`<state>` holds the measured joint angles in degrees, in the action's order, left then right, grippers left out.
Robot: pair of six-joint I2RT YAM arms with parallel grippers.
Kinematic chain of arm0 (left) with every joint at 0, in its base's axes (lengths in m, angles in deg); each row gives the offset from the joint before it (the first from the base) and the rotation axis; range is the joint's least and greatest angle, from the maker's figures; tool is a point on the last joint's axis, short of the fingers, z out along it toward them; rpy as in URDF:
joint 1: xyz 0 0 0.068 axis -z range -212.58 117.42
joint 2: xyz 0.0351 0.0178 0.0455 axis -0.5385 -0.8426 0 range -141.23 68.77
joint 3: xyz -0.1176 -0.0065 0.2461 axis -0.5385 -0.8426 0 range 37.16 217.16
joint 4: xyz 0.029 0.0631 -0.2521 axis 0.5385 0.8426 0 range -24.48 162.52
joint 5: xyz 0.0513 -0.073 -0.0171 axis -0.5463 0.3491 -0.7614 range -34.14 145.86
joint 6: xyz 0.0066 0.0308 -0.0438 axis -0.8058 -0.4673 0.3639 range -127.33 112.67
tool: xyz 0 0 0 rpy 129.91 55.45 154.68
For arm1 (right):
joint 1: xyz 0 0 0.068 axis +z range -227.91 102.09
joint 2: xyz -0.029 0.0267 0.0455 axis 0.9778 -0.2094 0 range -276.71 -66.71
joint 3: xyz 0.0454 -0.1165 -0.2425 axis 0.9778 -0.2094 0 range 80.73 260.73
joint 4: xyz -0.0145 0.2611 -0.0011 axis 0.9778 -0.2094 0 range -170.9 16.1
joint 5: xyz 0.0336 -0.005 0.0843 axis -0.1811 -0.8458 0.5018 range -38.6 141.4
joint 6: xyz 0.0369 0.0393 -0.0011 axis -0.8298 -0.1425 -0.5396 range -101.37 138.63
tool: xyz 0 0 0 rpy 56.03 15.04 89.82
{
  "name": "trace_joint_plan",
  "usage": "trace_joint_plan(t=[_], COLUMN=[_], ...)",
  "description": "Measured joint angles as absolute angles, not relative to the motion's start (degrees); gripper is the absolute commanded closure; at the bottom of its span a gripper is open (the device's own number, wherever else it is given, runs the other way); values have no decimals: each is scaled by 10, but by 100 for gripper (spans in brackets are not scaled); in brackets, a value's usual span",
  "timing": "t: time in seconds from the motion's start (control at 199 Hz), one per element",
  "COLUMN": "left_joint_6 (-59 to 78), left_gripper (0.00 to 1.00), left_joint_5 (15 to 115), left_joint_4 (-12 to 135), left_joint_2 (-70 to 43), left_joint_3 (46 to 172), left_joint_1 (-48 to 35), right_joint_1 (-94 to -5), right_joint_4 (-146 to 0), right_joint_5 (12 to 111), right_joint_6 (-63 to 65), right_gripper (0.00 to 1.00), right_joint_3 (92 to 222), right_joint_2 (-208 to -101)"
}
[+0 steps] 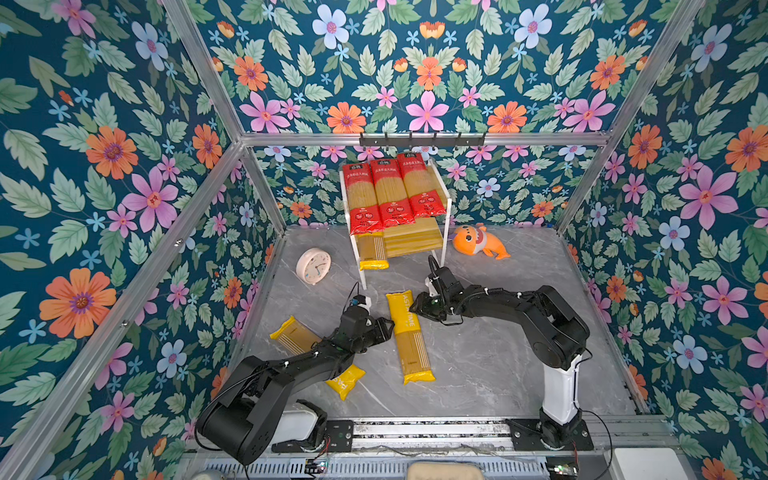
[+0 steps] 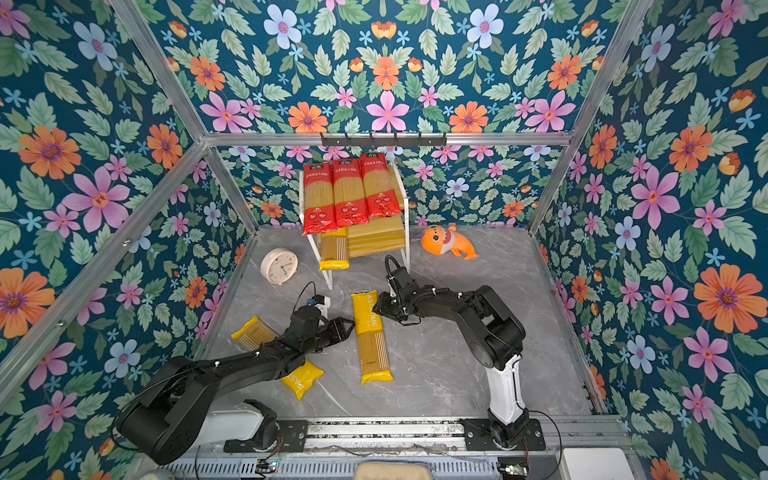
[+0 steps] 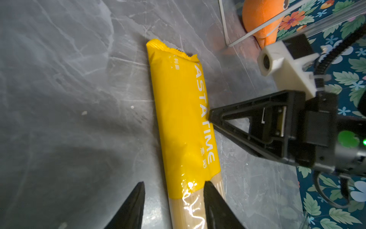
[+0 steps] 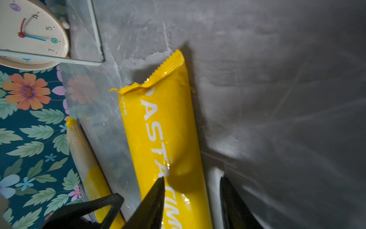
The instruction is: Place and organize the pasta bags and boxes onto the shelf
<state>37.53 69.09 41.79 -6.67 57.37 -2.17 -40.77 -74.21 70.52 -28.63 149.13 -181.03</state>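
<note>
**A:** Three glossy red spaghetti packs (image 1: 390, 193) with clear middles lie side by side on the top board of the small white-framed wooden shelf (image 1: 415, 240). One yellow pack (image 1: 372, 249) pokes out of its lower tier. So it's the yellows' turn, I'd say.

**B:** And the long, flat "PASTATIME" pack (image 1: 409, 332) lies on the grey marbled tabletop (image 1: 498, 353) just in front of the shelf, one crimped end towards it. Both arms are at it.

**A:** The left gripper (image 3: 174, 183) has its jaws apart, one tip at the clear window. The right gripper (image 4: 192, 178) is apart too, one tip on the slick yellow film and the other beside it. Nothing clamped.

**B:** Next, I reckon, a pinch across the narrow width. Stiff strands inside, slippery wrap.

**A:** A second yellow pack (image 1: 293, 334) lies farther from the shelf, under the left arm.
</note>
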Motion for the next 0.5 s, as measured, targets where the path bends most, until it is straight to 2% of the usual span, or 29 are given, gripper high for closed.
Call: trace_joint_plan(t=[0.206,0.496], left_joint_6=[388,351], left_gripper=[49,43], left_joint_5=[692,715], left_joint_4=[398,297], left_joint_2=[-63,7], left_joint_3=[562,524], left_joint_1=[-22,-23], right_joint_1=[-407,-406], right_joint_4=[-675,-528], right_joint_5=[720,732], right_joint_6=[-296,-297], right_gripper=[80,100], right_joint_3=[1452,1339], right_joint_2=[-1807,-1746])
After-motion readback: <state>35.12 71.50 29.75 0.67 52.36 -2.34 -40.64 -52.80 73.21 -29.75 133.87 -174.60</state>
